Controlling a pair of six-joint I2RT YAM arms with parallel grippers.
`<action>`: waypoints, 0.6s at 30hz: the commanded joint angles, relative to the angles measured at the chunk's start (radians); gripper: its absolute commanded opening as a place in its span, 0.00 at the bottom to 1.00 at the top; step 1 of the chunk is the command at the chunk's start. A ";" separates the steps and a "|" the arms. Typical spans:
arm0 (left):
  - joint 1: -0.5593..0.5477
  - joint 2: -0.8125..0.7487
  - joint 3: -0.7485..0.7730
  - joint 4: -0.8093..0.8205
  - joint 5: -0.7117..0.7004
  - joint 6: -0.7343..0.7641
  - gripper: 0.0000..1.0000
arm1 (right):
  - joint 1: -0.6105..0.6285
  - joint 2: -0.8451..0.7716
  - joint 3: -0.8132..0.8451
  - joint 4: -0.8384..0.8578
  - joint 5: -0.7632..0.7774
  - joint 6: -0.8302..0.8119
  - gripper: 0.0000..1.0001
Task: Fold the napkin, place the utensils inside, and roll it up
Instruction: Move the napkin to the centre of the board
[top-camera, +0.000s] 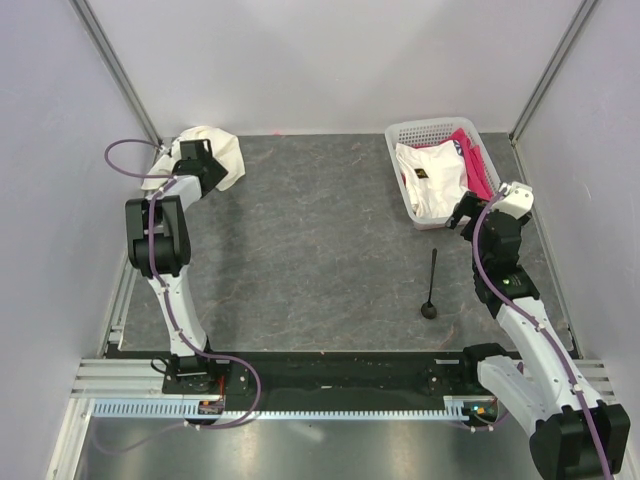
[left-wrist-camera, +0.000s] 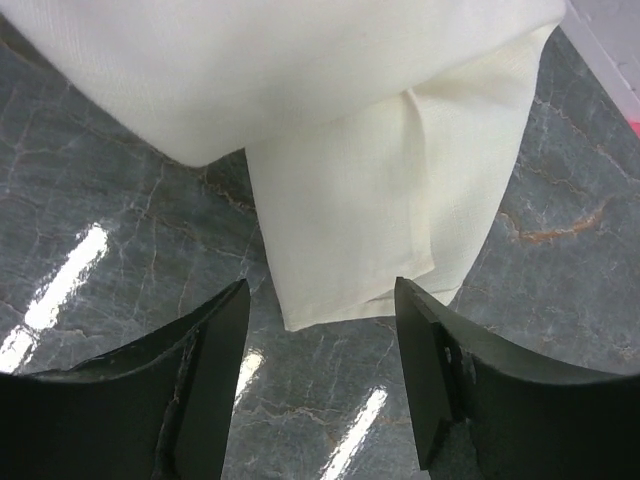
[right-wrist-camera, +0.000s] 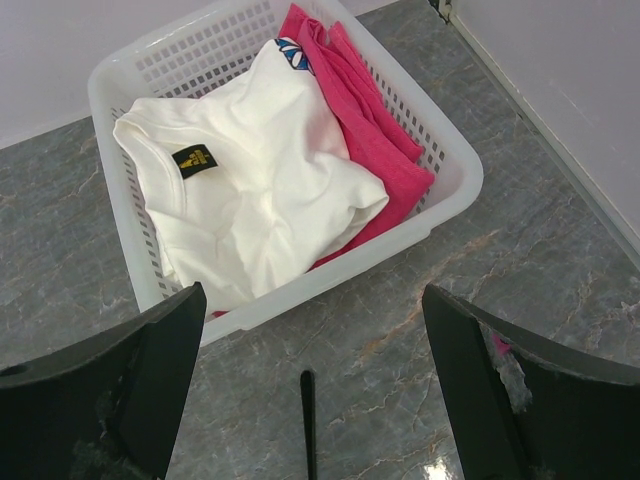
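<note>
My left claw (left-wrist-camera: 320, 290) is partly open, holding nothing, with the corner of the napkin (left-wrist-camera: 350, 200) between its fingers (left-wrist-camera: 200, 360) at far left; my right claw (right-wrist-camera: 312, 295), wide open and empty, is near the spoon (right-wrist-camera: 307, 425).
</note>
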 joint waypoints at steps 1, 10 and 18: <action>0.007 0.015 0.044 -0.033 0.008 -0.092 0.63 | 0.002 -0.001 0.048 0.018 0.007 0.008 0.98; 0.008 0.086 0.131 -0.113 0.020 -0.150 0.51 | 0.002 -0.013 0.048 -0.010 0.008 0.008 0.98; 0.007 0.104 0.129 -0.131 0.066 -0.181 0.12 | 0.001 -0.015 0.048 -0.018 0.010 0.010 0.98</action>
